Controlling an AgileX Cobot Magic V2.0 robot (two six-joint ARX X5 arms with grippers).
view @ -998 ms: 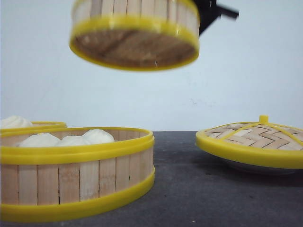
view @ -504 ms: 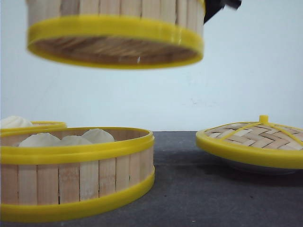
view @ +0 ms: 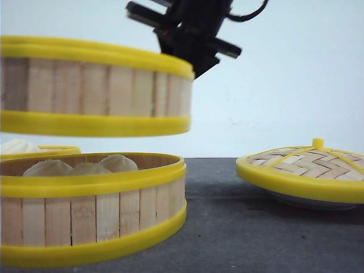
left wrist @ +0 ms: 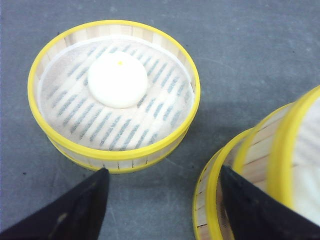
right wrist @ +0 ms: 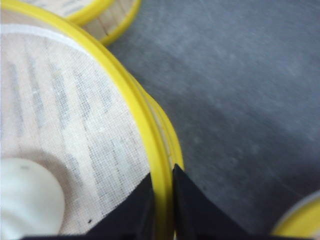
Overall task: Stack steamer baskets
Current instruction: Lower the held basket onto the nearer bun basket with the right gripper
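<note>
Above the near-left basket (view: 91, 207), the carried basket (view: 94, 88) hangs clear, its lower yellow ring just over the buns (view: 85, 166) of the one below, not touching. Right gripper (right wrist: 161, 192) pinches the carried basket's rim: one finger inside on the cloth liner, one outside on the wall, jaws closed on the yellow ring. That grip sits on the basket's right edge as the front view shows it, arm coming down from above.

Key relation: carried basket lies almost directly over the near-left basket, right edges close to lining up; whether the far and left edges match I cannot tell, since both run out of frame. Floor of the carried basket looks roughly level, slight tilt possible. Judgement: what remains is mostly a straight descent, small sideways trim if any.

Left gripper (left wrist: 160, 200) is open, empty, fingers spread, hovering near the third basket (left wrist: 114, 92), which holds one bun (left wrist: 117, 80) and stands on the table (left wrist: 250, 50), apart from the other two.

Lid (view: 304, 165) rests on a white plate (view: 307, 200), well apart to the right.
</note>
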